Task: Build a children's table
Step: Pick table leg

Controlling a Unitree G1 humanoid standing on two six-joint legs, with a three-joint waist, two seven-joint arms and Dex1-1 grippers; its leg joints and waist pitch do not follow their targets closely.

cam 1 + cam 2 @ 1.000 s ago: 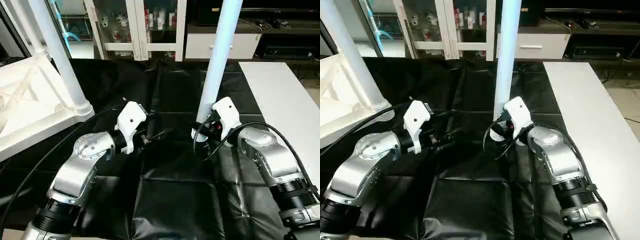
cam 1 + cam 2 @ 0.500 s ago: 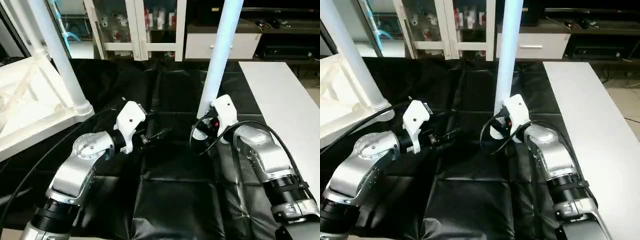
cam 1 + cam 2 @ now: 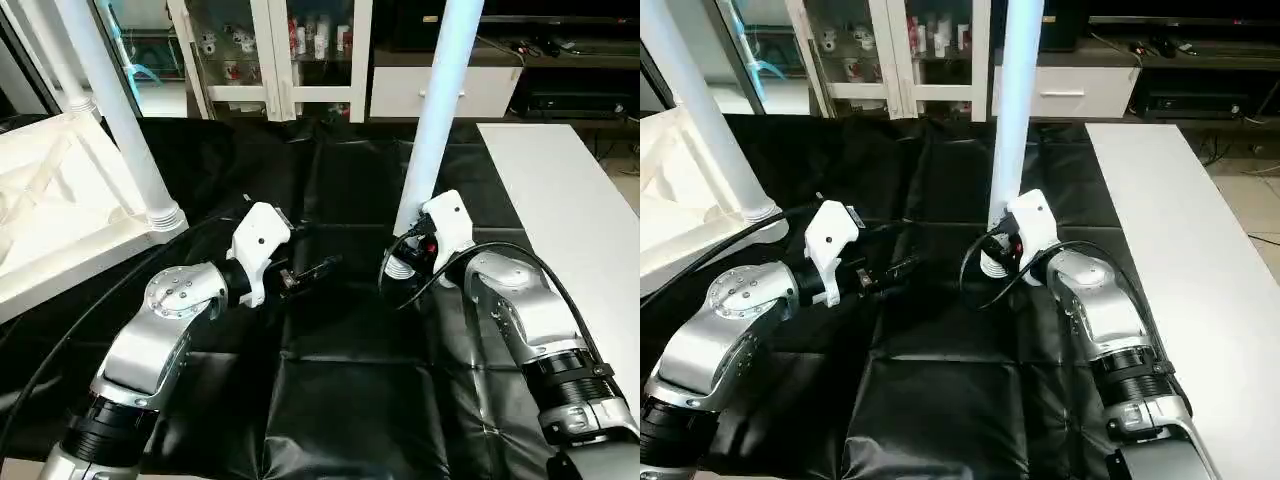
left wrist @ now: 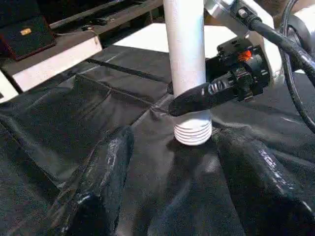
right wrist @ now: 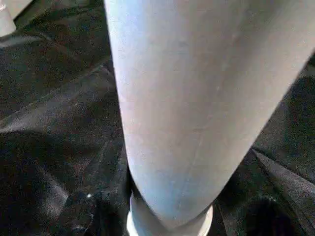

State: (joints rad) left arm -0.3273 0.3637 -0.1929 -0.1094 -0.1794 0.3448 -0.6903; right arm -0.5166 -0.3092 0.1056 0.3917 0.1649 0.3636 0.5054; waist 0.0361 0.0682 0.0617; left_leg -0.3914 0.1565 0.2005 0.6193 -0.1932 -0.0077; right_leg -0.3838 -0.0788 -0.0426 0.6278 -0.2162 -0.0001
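A white table leg (image 3: 435, 120) stands nearly upright on the black cloth, its threaded end (image 4: 193, 132) down. My right gripper (image 3: 402, 258) is shut on it just above the thread, and one black finger (image 4: 206, 94) wraps across the tube. My left gripper (image 3: 318, 268) hovers open to the left of that leg, pointing at it, with nothing between its fingers (image 4: 106, 172). The white tabletop (image 3: 50, 200) lies ribbed side up at the far left. One leg (image 3: 115, 110) stands in its near corner socket and a second leg (image 3: 45, 50) rises behind it.
The black-covered work table (image 3: 340, 380) spreads under both arms. A flat white board (image 3: 560, 200) lies along its right side. Glass-door cabinets (image 3: 280, 50) stand at the back. A black cable (image 3: 430, 285) loops beside the right wrist.
My right forearm has swung in toward the middle while its gripper stays on the leg, whose foot rests on the same spot. The left arm has not moved.
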